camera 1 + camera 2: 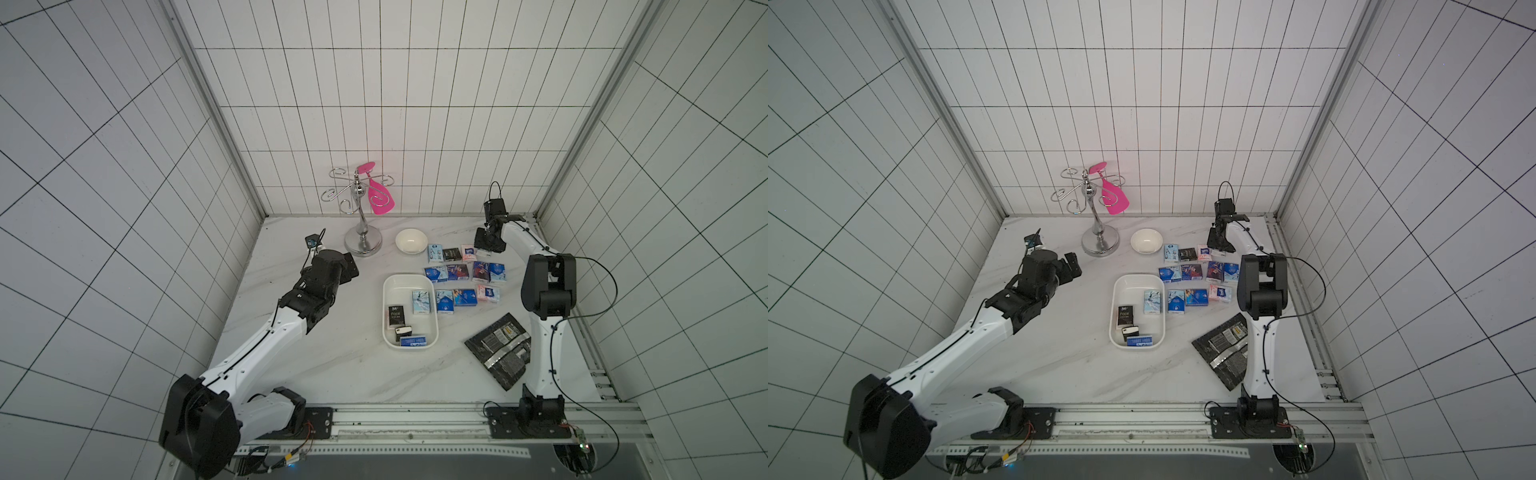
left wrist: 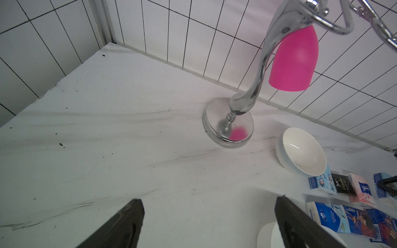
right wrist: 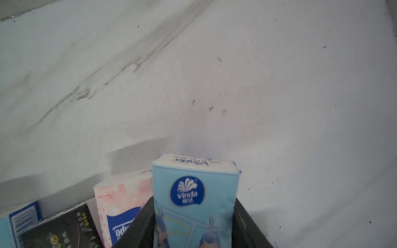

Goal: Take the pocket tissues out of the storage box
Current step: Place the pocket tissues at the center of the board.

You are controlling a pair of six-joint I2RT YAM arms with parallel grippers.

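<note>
Tissues (image 1: 457, 272): about ten already out, in rows on desk (image 1: 332, 361) beside box (image 1: 390, 291), on the right arm's side. Four left in box: black (image 1: 397, 316), light blue (image 1: 420, 301), two at near end. Right fingers (image 3: 139, 225) pinch a light-blue packet (image 3: 193, 193) at far row's end; can't tell if it touches the desk. Left fingers (image 2: 120, 225) spread, empty. Judged well past halfway.

Four pocket tissues (image 1: 420, 302) in storage box (image 1: 407, 284), others in rows right of it, bowl (image 1: 411, 242) behind, stand (image 1: 363, 244) left of bowl, pouches (image 1: 498, 349) front-right
</note>
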